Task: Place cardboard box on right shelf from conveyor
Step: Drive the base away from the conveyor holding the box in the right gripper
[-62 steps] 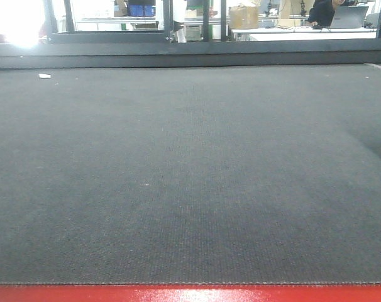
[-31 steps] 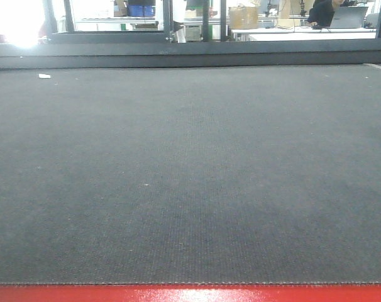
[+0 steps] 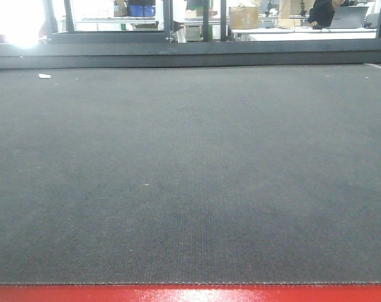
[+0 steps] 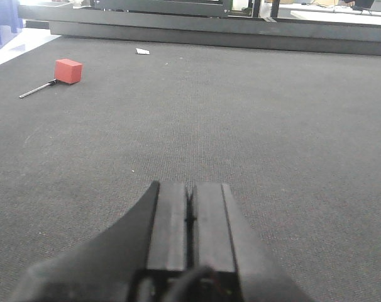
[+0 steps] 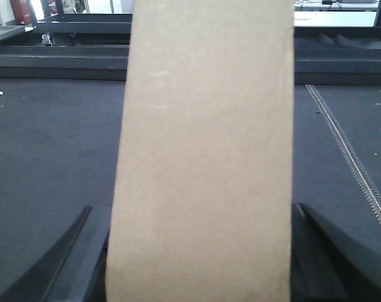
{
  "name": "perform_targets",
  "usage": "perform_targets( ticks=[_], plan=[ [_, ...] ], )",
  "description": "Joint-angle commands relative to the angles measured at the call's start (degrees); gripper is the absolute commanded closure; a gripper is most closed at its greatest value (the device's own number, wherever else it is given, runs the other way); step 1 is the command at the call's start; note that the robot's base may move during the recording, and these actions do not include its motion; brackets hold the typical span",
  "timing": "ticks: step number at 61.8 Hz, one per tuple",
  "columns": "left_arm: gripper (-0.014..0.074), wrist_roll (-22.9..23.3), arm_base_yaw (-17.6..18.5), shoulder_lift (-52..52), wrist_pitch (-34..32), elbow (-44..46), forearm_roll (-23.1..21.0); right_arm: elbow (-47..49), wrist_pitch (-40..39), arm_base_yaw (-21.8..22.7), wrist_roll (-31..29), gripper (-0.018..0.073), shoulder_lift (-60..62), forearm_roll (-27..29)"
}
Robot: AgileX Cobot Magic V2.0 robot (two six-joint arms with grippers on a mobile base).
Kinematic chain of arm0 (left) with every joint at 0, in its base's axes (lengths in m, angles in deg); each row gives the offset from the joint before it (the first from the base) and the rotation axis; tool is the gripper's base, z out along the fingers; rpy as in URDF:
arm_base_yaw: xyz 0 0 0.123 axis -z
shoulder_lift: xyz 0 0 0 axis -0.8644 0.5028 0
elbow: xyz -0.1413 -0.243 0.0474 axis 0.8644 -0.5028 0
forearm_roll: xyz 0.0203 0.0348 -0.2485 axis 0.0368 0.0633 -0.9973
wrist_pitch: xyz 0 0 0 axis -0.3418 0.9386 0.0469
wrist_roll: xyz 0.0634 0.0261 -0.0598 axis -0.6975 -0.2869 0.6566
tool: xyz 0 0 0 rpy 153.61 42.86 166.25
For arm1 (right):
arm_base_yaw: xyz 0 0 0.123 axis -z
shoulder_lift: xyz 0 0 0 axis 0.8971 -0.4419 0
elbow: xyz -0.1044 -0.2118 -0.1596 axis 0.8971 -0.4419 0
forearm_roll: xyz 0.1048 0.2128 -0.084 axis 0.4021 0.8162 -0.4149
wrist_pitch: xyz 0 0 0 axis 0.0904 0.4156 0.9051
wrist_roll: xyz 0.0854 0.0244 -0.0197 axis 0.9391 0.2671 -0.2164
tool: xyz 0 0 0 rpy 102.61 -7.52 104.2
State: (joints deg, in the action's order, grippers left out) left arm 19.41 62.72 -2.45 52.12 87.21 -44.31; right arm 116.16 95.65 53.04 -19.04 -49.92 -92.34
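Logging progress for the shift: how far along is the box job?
Pickup looks done: the right gripper appears clamped on the cardboard box. The left gripper is shut, empty, over the conveyor. Left: placing the box on the right shelf, which is not in view.

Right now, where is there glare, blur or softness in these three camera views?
Front view: the bright patch at top left is blown out to white; the weave of the conveyor is sharp near the camera. Left wrist view: the left claw is close and blurred, the conveyor beyond it sharper. Right wrist view: the cardboard box fills the middle, soft and featureless, with no glare.
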Motion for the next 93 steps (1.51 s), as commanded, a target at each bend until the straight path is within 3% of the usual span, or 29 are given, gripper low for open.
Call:
perform_targets(
  ticks=[1, 93],
  plan=[
    [0.0712, -0.02, -0.09, -0.85, -5.10, -0.55, -0.34, 1.37, -6.11, 0.22, -0.43, 0.0365, -0.96, -0.74],
    [0.0713, -0.02, -0.09, -0.85, -5.10, -0.55, -0.34, 1.37, -6.11, 0.17, -0.43, 0.0365, -0.96, -0.74]
  ],
)
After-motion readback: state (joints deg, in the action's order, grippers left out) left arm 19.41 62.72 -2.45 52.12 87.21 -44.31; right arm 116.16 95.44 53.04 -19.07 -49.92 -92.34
